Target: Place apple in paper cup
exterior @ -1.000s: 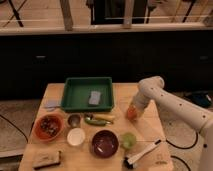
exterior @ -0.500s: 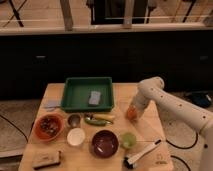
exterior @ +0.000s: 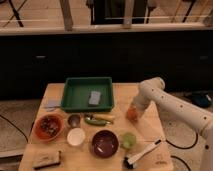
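Note:
The apple [exterior: 132, 114] is a small orange-red fruit at the right side of the wooden table [exterior: 150, 127], right at the tip of my gripper [exterior: 133, 111]. The white arm [exterior: 170, 102] reaches in from the right and bends down onto it. A white paper cup [exterior: 76, 136] stands front left of centre. A small green cup [exterior: 128, 140] stands in front of the apple, beside the dark purple bowl [exterior: 105, 143].
A green tray [exterior: 75, 95] holding a grey sponge [exterior: 94, 97] sits at the back. A green-yellow vegetable [exterior: 98, 119], a small metal cup [exterior: 74, 120], an orange bowl [exterior: 48, 127], a brush [exterior: 142, 153], a brown block [exterior: 46, 159] and a blue cloth [exterior: 52, 104] also lie on the table.

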### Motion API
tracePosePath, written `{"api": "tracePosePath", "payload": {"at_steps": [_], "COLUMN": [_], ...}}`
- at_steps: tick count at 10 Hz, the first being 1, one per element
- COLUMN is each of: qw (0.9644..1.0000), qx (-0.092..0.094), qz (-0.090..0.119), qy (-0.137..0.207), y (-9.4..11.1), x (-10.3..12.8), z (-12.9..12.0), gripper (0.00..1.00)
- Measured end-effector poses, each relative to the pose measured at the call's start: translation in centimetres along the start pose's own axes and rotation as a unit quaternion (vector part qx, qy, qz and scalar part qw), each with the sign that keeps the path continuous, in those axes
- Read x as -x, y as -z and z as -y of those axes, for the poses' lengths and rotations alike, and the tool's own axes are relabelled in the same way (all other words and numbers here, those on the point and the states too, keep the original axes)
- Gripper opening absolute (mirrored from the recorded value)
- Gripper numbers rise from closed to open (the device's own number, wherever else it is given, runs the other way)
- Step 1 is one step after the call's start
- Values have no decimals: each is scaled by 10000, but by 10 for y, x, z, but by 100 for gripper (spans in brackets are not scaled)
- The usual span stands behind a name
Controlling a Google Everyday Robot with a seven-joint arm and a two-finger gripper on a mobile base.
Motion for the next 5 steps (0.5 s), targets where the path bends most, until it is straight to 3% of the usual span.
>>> {"api": "tracePosePath", "payload": {"at_steps": [5], "qw": [10000], "qx": [-49], "qz": [-26], "qy": [-39], "y": [-3], "x": [-5], "z": [-1], "gripper": [5]}}
